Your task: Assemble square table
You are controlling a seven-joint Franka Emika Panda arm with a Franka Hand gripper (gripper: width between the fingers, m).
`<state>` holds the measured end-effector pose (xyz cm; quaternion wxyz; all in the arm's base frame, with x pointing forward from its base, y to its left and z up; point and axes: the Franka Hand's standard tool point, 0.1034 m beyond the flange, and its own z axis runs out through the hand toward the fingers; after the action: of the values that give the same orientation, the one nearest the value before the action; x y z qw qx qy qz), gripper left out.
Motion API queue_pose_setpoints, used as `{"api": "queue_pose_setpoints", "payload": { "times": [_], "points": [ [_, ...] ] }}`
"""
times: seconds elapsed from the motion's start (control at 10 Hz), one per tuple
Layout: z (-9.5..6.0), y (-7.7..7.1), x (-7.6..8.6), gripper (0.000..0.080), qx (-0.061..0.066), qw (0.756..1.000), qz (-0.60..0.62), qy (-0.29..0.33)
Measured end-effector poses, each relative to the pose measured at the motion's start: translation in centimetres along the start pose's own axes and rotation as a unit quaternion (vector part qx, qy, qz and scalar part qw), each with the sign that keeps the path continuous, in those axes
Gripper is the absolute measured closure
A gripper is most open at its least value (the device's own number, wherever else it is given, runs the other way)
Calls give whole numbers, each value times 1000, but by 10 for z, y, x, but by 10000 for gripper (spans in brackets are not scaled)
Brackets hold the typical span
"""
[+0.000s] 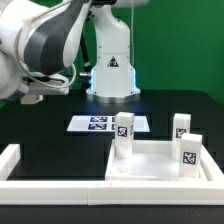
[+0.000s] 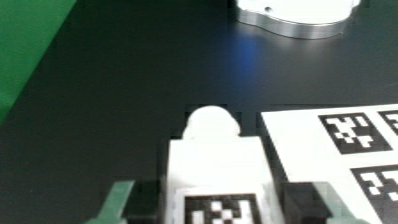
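In the wrist view my gripper (image 2: 217,206) is shut on a white block leg (image 2: 215,150) with a black-and-white tag. The leg's rounded tip points away from the jaws over the black table. Greenish fingers (image 2: 135,200) press on both of its sides. In the exterior view the white square table slab (image 1: 152,170) lies at the front right. Three tagged legs stand upright at its corners: one (image 1: 124,131) at the back left, one (image 1: 181,124) at the back right, one (image 1: 190,150) nearer the front right. The arm (image 1: 45,45) fills the upper left there, and its gripper shows at the far left.
The marker board (image 1: 107,123) (image 2: 349,140) lies flat behind the slab, close beside the held leg. The robot's base (image 1: 110,75) (image 2: 294,17) stands at the back. A low white border rail (image 1: 55,188) runs along the front and the exterior view's left.
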<state>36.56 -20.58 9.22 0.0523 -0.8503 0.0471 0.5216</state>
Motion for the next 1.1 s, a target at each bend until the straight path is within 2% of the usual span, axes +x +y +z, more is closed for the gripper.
{"api": "queue_pose_setpoints", "payload": {
  "times": [0.1, 0.3, 0.4, 0.7, 0.8, 0.9, 1.1],
  "points": [
    [-5, 2, 3, 514, -9, 999, -5, 42],
    [-10, 0, 4, 514, -15, 994, -10, 110],
    [-26, -15, 3, 513, -18, 990, 9, 140],
    [-82, -91, 0, 512, -9, 973, 72, 217],
    [-105, -106, -2, 512, -19, 968, 77, 238],
    [-116, -111, 3, 512, -25, 961, 71, 268],
    [-119, -113, 9, 512, -25, 940, 61, 335]
  ]
}}
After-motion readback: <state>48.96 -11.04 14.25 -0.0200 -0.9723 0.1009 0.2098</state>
